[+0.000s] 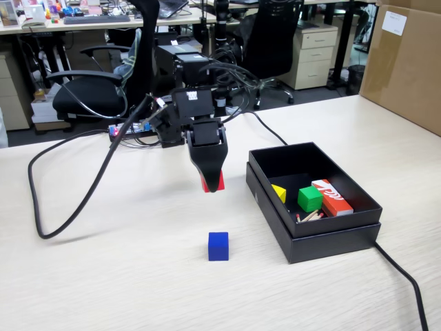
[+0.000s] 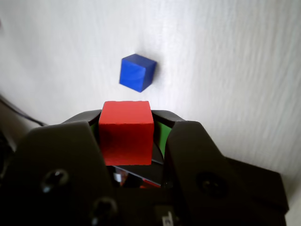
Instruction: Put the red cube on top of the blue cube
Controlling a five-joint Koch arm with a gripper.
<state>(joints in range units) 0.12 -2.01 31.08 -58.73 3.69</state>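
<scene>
My gripper (image 1: 213, 185) is shut on the red cube (image 1: 218, 183) and holds it in the air above the table. In the wrist view the red cube (image 2: 126, 132) sits between the two black jaws of the gripper (image 2: 127, 123). The blue cube (image 1: 218, 246) stands alone on the light wood table, in front of and below the gripper. In the wrist view the blue cube (image 2: 137, 72) lies just beyond the red cube, apart from it.
An open black box (image 1: 331, 238) stands to the right with a yellow piece (image 1: 279, 193), a green cube (image 1: 310, 198), a red-orange box with white markings (image 1: 332, 196) and sticks inside. Black cables (image 1: 69, 207) loop on the left. A cardboard box (image 1: 406, 62) stands at the back right.
</scene>
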